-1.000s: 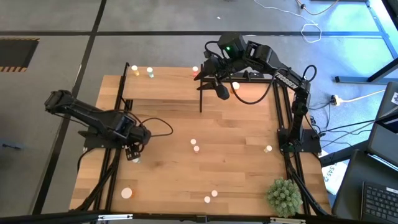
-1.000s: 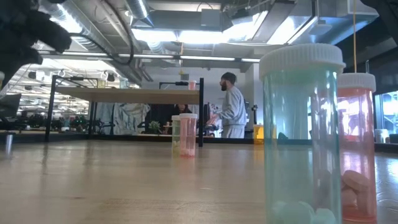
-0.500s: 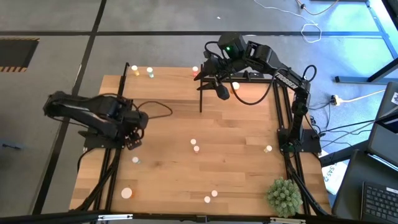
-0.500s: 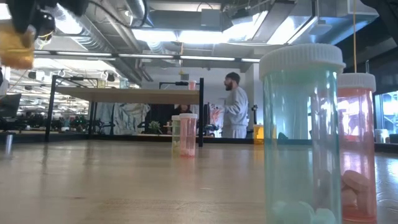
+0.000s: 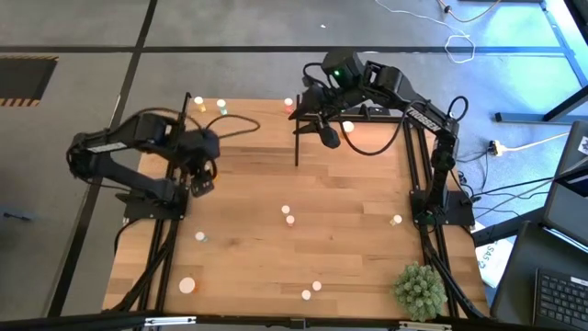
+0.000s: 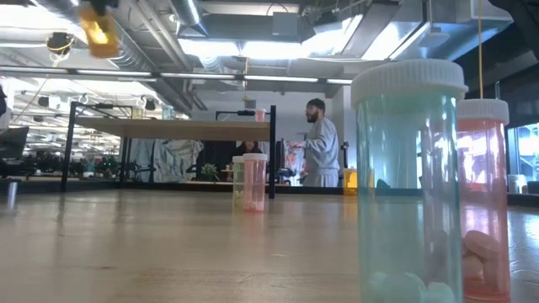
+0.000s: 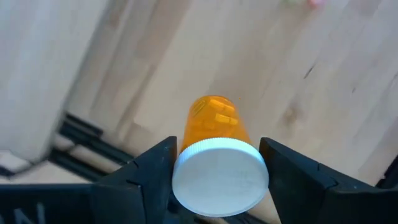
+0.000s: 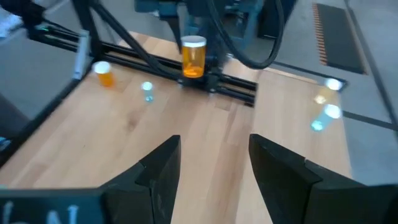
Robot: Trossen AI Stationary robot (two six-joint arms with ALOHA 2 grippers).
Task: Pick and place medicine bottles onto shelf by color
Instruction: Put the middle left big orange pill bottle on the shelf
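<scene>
Orange bottle (image 7: 216, 122) with a white cap sits clamped between the fingers (image 7: 153, 171) of my left hand (image 5: 199, 180), lifted clear above the table (image 5: 349, 230) near its left edge, just in front of the shelf (image 5: 239, 131) (the low view catches the bottle high up in the air). My right hand (image 5: 323, 129) hangs over the shelf's right end with its fingers parted, empty. Other bottles (image 5: 288, 215) stand scattered on the table.
</scene>
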